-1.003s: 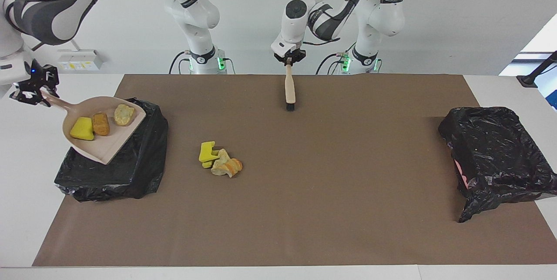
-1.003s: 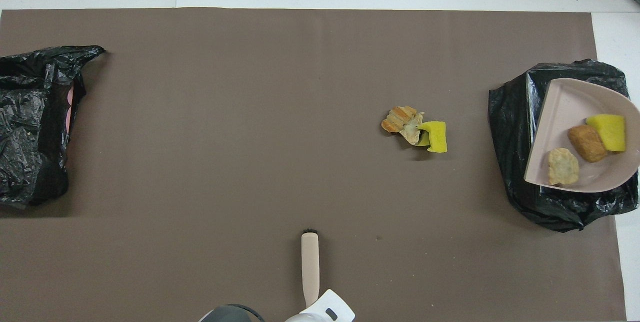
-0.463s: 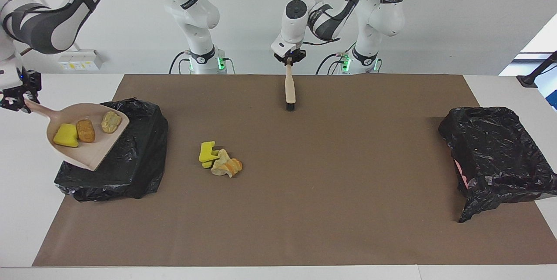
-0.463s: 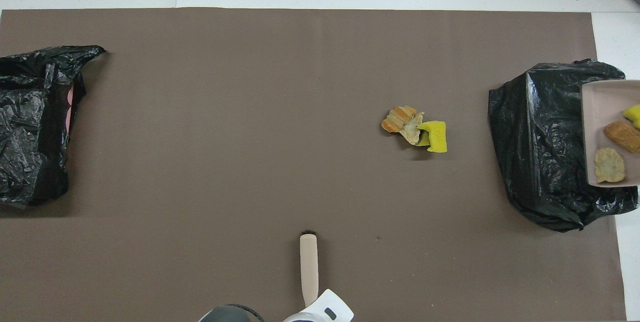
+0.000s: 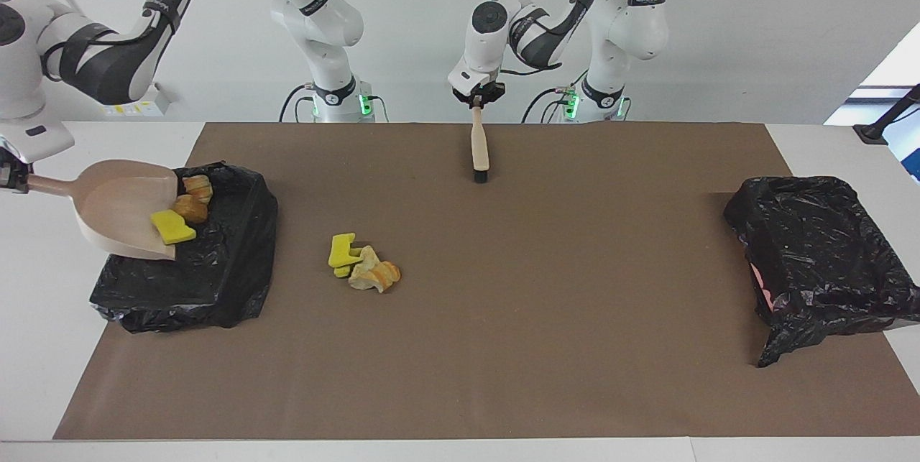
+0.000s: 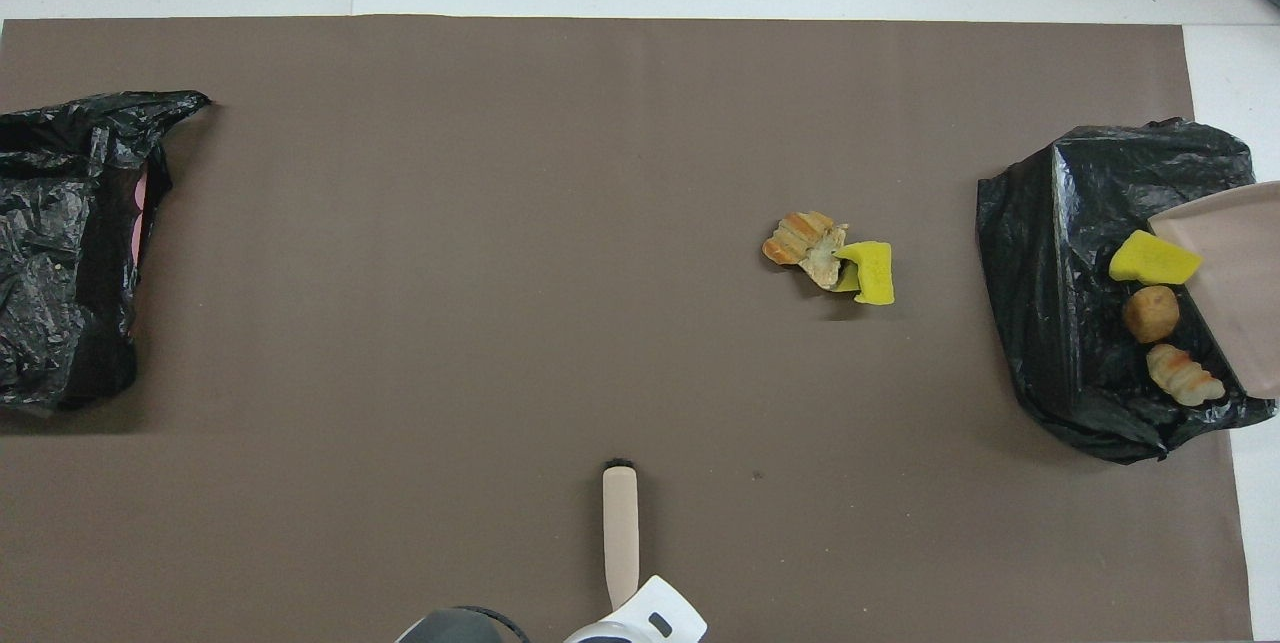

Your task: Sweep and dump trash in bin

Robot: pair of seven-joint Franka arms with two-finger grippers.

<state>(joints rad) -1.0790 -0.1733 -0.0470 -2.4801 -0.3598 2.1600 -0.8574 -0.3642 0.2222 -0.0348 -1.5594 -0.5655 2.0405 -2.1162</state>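
Observation:
My right gripper [image 5: 8, 176] is shut on the handle of the beige dustpan [image 5: 118, 207], which is tipped over the black-bagged bin [image 5: 215, 268] at the right arm's end. Three trash scraps slide off its lip into the bin: a yellow sponge chunk [image 5: 172, 227] and two tan lumps [image 5: 191, 209]. They also show in the overhead view [image 6: 1153, 260], next to the dustpan [image 6: 1235, 273]. More trash [image 5: 363, 264] lies in a small pile on the brown mat, also seen from overhead [image 6: 830, 258]. My left gripper [image 5: 476, 97] has opened a little around the brush [image 5: 479, 149] and waits near the robots.
A second black-bagged bin [image 5: 819, 253] stands at the left arm's end of the brown mat [image 5: 546, 318]. The brush's bristles point down at the mat near the robots' edge [image 6: 620, 533].
The right arm drew the dustpan back toward the table's end and tipped it. The three scraps slid from the pan's middle off its lip into the bin. The left arm stayed still.

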